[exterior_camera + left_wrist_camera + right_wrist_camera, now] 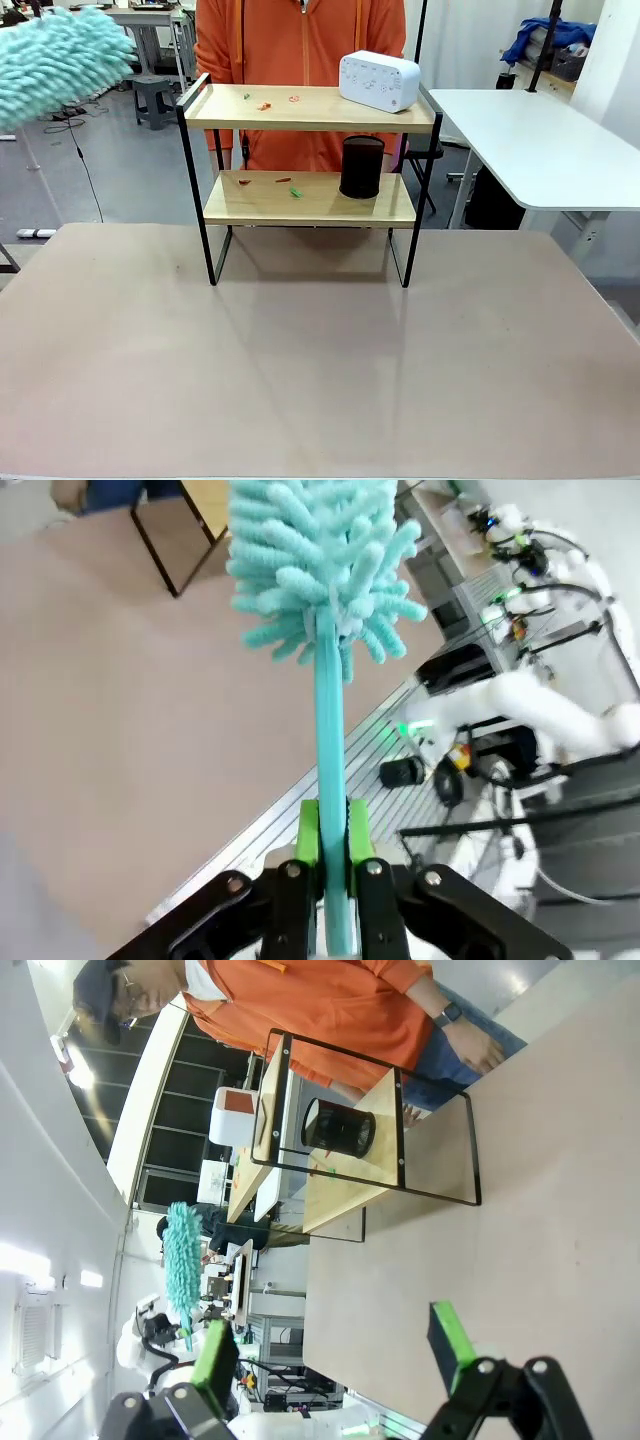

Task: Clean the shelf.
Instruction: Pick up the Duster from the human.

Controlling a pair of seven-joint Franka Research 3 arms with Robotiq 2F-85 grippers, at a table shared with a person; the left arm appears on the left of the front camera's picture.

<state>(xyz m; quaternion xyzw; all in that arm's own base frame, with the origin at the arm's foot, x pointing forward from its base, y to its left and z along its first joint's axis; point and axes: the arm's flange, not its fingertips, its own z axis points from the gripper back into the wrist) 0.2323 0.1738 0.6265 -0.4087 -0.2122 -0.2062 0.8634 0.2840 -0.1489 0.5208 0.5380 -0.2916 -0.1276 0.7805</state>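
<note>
Light: bright, even.
Shadow: soft, 6 o'clock of two-tier wooden shelf in black frame (310, 120).
Blur: fluffy turquoise duster (55, 60), 10 o'clock.
Edges: bowed in wrist views.

We see the shelf (310, 108) standing upright on all four legs at the far middle of the brown table (300, 380). It is a small two-tier rack: two light wooden boards set in a thin black metal frame, the top board level above the lower one. Neither board is clean. A few small orange and red scraps (264, 105) lie on the left half of the top board, and red and green bits (296, 191) lie on the lower board. In the right wrist view the shelf (345, 1195) appears turned sideways.
</note>
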